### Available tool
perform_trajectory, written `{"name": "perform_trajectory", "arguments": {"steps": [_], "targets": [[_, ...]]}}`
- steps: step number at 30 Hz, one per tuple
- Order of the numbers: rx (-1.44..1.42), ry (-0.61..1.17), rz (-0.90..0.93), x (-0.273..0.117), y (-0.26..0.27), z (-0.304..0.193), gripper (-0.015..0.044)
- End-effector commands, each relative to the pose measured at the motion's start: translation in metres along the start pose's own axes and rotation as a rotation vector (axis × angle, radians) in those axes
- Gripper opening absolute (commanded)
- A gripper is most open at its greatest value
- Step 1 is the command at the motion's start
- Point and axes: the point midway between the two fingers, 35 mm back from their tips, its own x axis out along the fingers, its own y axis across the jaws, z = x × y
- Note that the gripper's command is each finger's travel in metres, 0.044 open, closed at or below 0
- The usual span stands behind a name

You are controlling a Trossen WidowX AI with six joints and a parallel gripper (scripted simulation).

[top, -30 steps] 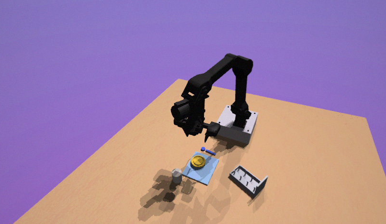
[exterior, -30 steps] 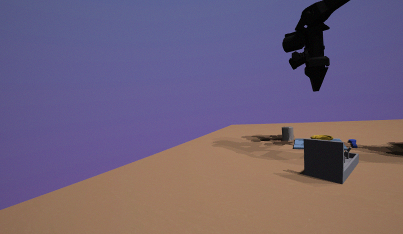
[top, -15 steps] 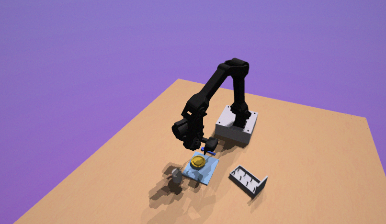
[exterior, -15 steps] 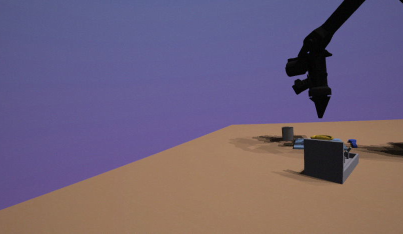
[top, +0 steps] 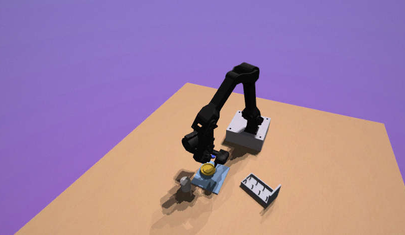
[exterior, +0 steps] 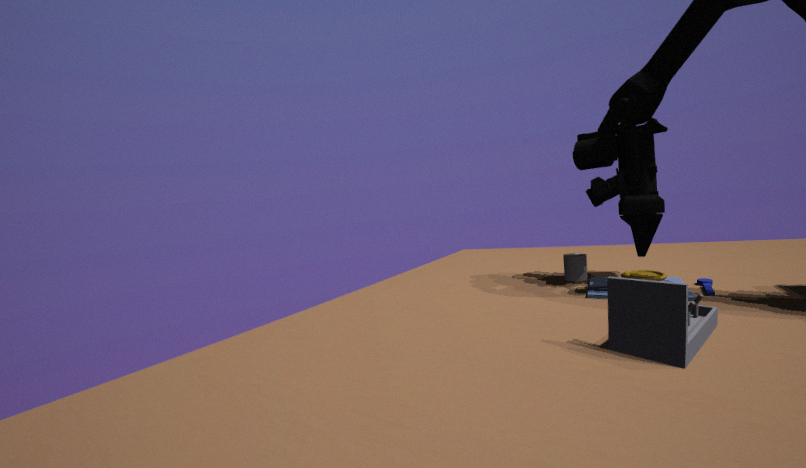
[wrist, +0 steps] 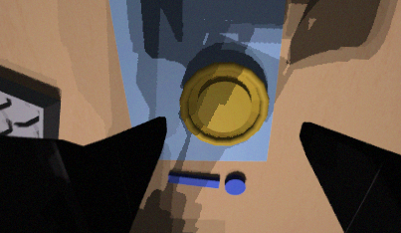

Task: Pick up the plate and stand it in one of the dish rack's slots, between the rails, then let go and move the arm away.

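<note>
1. Plate (top: 207, 169), yellow, lay flat on a blue mat (top: 210, 179) on the table (top: 315, 163) in the top view; the rack (top: 260, 189) stood apart to its right, a grey cup (top: 185, 184) beside the mat.
2. From the exterior view, the gripper (exterior: 642, 247) pointed down above the plate (exterior: 643, 274), not touching it, behind the rack (exterior: 656, 325).
3. In the wrist view, the fingers stood wide apart and empty, the plate (wrist: 224, 103) between and beyond them, with a small blue bar (wrist: 194, 179) nearby.
</note>
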Motion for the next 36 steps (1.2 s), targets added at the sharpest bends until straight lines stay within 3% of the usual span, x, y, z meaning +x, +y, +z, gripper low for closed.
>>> {"name": "perform_trajectory", "arguments": {"steps": [1,36], "targets": [[0.003,0.013,0.002,0.010,0.001,-0.003,0.0400],[0.003,0.014,0.003,0.052,0.004,-0.004,0.0389]]}}
